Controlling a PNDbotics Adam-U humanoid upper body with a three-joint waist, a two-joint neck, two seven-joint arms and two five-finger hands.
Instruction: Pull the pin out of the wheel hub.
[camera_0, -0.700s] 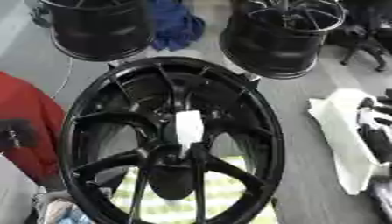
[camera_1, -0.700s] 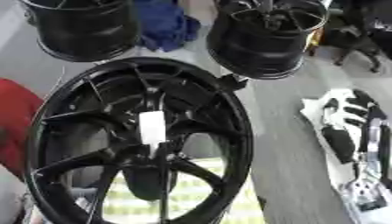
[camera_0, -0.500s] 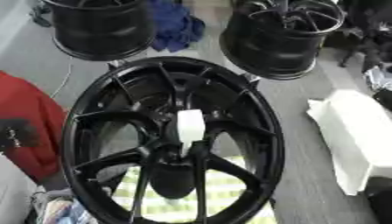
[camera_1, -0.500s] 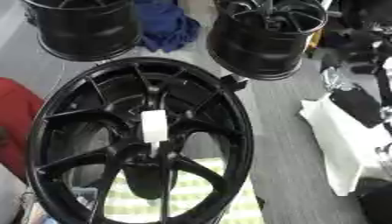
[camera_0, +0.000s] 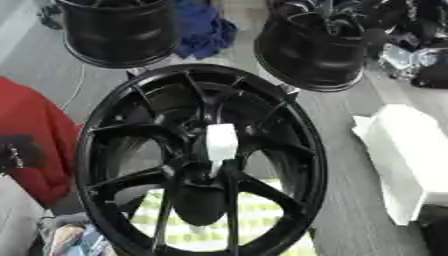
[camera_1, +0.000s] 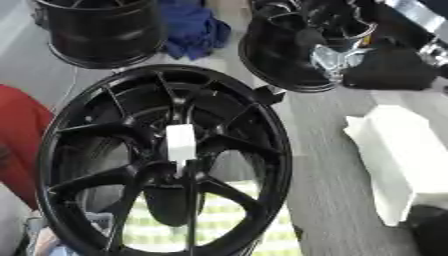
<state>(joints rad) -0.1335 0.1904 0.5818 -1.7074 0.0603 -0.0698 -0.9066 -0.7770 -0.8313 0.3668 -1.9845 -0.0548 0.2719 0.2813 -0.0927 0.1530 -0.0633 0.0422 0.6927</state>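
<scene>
Standing at the centre of the wheel hub (camera_1: 87, 125), long axis running 12 to 6, the white pin (camera_1: 180, 142) lies well apart at 8 o'clock from the right hand (camera_1: 343, 59), finger spread unreadable; left hand at the left edge.

White pin (camera_0: 220, 142) upright in the hub of the black wheel (camera_0: 114, 150), no hand touching.

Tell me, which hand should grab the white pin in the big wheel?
Probably the right. The right hand shows at the upper right, beyond the wheel hub, while the left hand is at the left edge. The white pin stands in the hub with nothing touching it.
</scene>
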